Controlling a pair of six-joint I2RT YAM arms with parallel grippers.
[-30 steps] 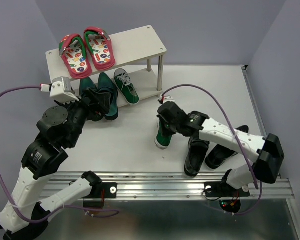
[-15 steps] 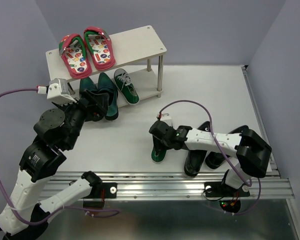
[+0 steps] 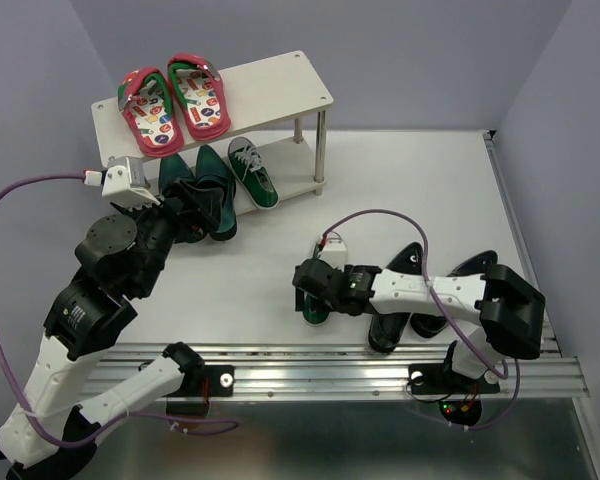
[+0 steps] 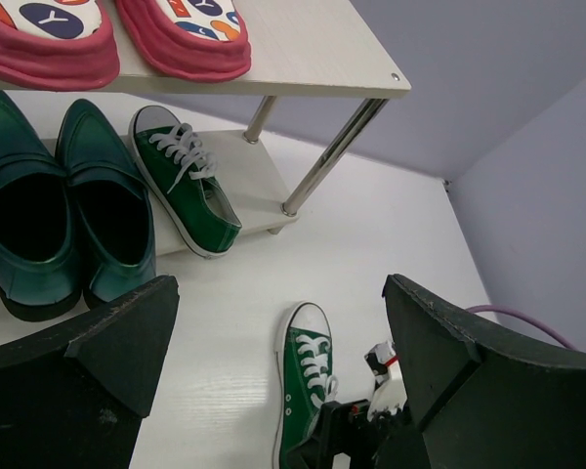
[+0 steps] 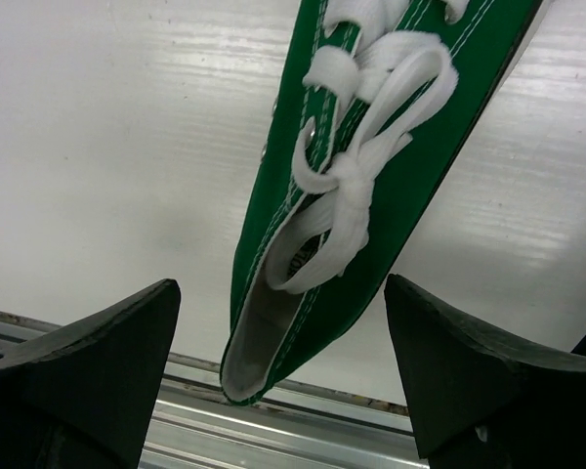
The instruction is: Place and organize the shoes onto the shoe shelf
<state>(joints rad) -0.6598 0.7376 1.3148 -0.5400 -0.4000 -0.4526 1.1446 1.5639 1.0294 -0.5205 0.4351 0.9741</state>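
Lying flat on the white table (image 3: 250, 270), one green sneaker (image 5: 371, 147) sits right under the right gripper (image 5: 278, 285). Its heel end is between the two fingers and its toe points away from the gripper. The fingers are wide apart, one on each side of the shoe. They do not seem to touch it, though the wrist view is too close to be sure.

The other green sneaker (image 4: 188, 181) is far from that gripper. It stands on the low board of the shoe shelf (image 3: 270, 85), out ahead of the left gripper (image 4: 281, 283). That makes two green sneakers, one on the table and one on the shelf.

Two dark teal shoes (image 4: 107, 220) stand side by side on the same low board. They are just beside the sneaker and close in front of the left gripper. From above, this gripper covers their heel ends. Its fingers are wide apart too, with nothing between them.

Two black shoes (image 3: 388, 328) lie on the table behind the right gripper, under the right arm (image 3: 430, 290). The arm crosses over both of them, so only their ends show.

Two red flip-flops (image 3: 195, 100) lie on the top board of the shelf, up above the teal shoes. The left wrist view cuts them off, so only their near ends can be seen there. In the right wrist view the toe of the sneaker runs out of the picture.
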